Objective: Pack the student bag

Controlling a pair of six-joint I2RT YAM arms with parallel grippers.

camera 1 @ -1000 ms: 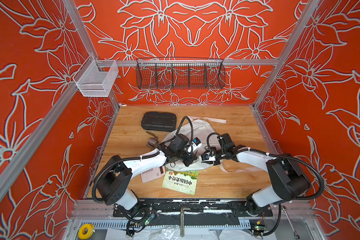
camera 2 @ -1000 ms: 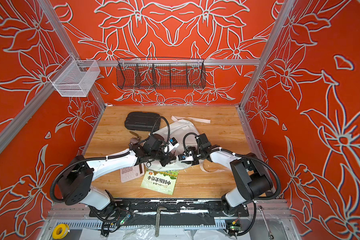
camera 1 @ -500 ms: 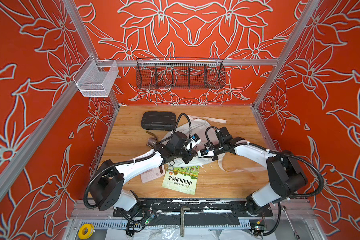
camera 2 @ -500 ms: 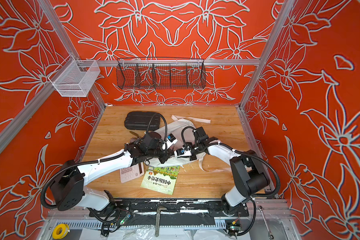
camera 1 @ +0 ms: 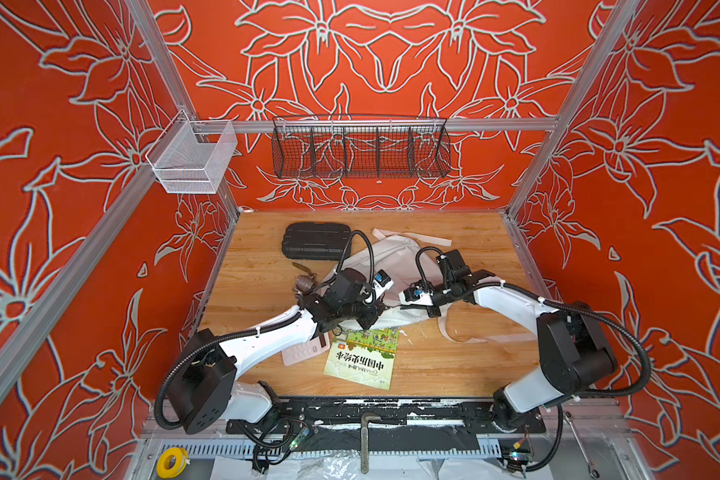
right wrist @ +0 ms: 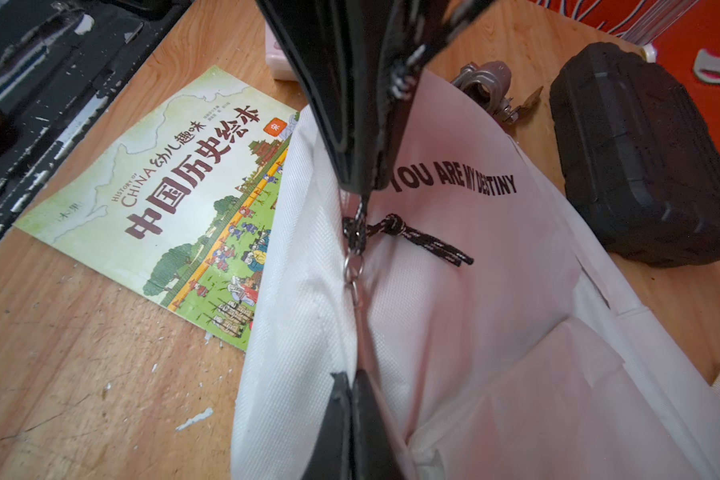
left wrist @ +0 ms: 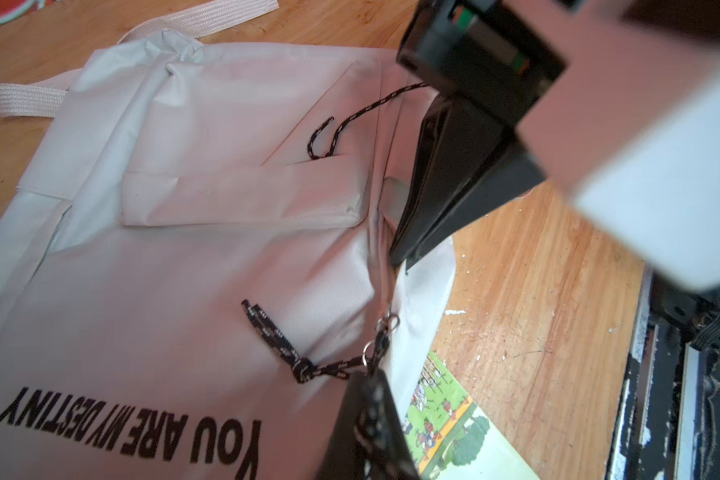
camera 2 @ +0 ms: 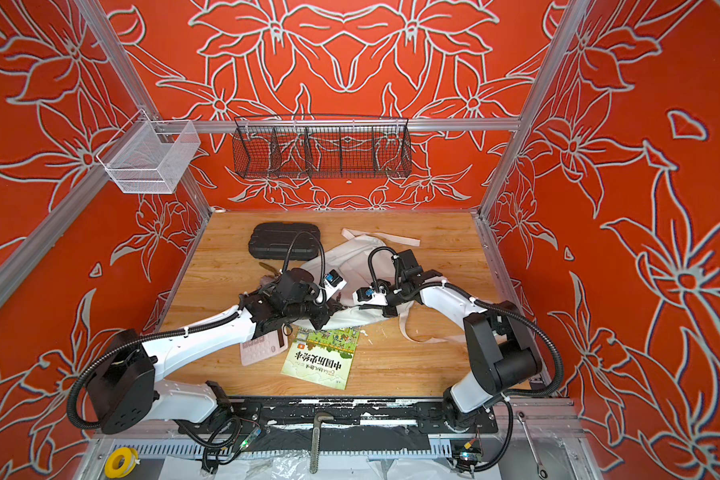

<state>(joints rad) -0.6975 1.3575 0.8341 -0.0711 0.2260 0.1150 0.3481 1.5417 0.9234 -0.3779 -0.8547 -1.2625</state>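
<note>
L tool point(left wrist: 368, 382) clamped | R tool point(right wrist: 351, 380) clamped | arms reach inward, tips facing

Right gripper point(right wrist: 352, 379) apparently pinches the student bag point(right wrist: 454, 332) along its zipper seam.

Both top views: high, looking down, whole table point(camera 1: 454, 232); wrist cams: v. close, both on student bag point(left wrist: 184, 291).

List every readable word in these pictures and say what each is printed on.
"YOU ARE MY DESTINY": black print on the white backpack.
"HISTORY OF CHINA": book cover.
"中国历史绘本": same cover, large title.
Smaller cover print and the calculator keys: too small to read.
</note>
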